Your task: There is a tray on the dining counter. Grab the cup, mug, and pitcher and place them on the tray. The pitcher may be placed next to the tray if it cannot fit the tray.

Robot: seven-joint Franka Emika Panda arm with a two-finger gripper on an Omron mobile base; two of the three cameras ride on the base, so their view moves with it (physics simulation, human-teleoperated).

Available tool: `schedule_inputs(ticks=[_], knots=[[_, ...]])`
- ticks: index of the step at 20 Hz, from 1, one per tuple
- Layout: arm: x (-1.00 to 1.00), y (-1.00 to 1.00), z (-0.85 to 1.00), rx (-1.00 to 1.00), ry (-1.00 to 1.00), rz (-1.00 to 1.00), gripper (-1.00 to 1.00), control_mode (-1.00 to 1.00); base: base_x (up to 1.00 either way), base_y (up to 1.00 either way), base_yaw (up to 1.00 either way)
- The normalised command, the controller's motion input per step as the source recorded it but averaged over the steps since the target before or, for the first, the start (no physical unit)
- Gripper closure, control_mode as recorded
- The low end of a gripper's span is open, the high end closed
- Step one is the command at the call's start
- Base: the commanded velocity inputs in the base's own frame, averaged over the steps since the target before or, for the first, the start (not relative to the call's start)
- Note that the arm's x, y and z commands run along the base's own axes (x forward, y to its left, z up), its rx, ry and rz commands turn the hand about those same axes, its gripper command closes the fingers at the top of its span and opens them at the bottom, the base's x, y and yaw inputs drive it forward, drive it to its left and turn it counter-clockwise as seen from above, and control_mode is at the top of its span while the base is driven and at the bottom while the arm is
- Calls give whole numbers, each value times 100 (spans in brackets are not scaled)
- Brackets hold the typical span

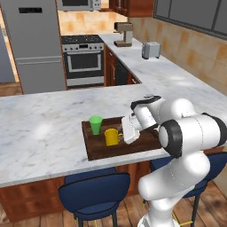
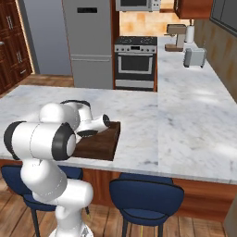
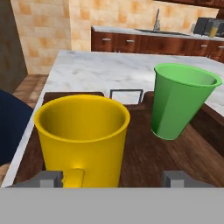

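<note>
The dark wooden tray (image 1: 99, 150) (image 2: 99, 144) (image 3: 144, 153) lies at the near edge of the dining counter (image 1: 44, 133) (image 2: 139, 115). The yellow mug (image 1: 111, 136) (image 3: 83, 135) stands upright on the tray, its handle turned toward my hand. The green cup (image 1: 95, 124) (image 3: 181, 103) stands upright on the tray just behind it. My gripper (image 1: 126, 131) (image 3: 113, 178) is open, low over the tray, its fingertips (image 3: 48, 178) spread to either side of the mug's handle. The pitcher (image 3: 213, 29), with orange-yellow liquid, stands far off on the sink counter.
Blue stools (image 1: 93, 190) (image 2: 146, 196) stand under the counter's near edge. A stove (image 1: 82, 57), a toaster (image 1: 150, 49) and a coffee machine (image 1: 124, 33) sit along the back and right counters. A faucet (image 3: 156, 19) rises from the far sink counter.
</note>
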Motion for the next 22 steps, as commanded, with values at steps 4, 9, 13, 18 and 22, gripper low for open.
schedule_inputs(ticks=[4,9,13,18,22], knots=[[0,0,0,0,0,0,-100,-100,0,0,0],[0,0,23,0,0,0,-100,-100,0,0,0],[1,0,63,0,3,0,-100,-100,0,0,0],[0,0,84,-5,11,-5,-100,-100,0,0,0],[-1,0,85,-12,15,-22,-100,-100,0,0,0]])
